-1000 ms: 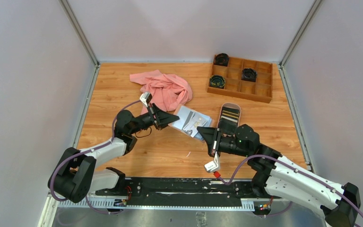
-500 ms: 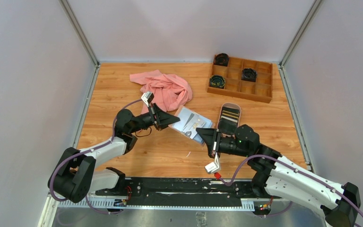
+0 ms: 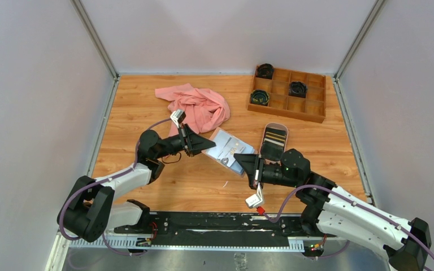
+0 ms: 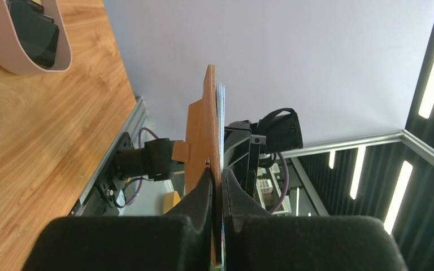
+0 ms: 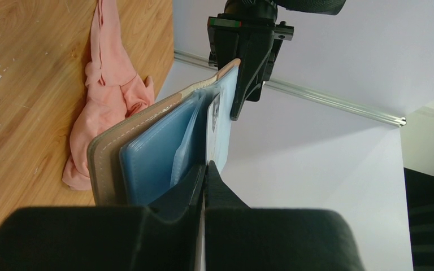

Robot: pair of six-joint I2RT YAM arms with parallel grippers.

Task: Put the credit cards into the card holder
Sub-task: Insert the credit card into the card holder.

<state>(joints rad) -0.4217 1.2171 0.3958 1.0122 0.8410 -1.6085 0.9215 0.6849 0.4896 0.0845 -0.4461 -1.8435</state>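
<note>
The open, pale-blue-pocketed card holder (image 3: 226, 148) is pinched between the left gripper (image 3: 207, 143) and right gripper (image 3: 242, 162). Right of it sits an oval pinkish tray (image 3: 274, 125) holding black striped credit cards (image 3: 275, 136); behind-left, a crumpled pink cloth (image 3: 195, 107).

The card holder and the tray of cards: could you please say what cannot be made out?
1. Tan-brown folding card holder: pocket contents, too small in top view, edge-on in left wrist view.
2. Black striped credit cards in the oval pinkish-beige tray: their number, stacked; left wrist view's edge crops them.
</note>
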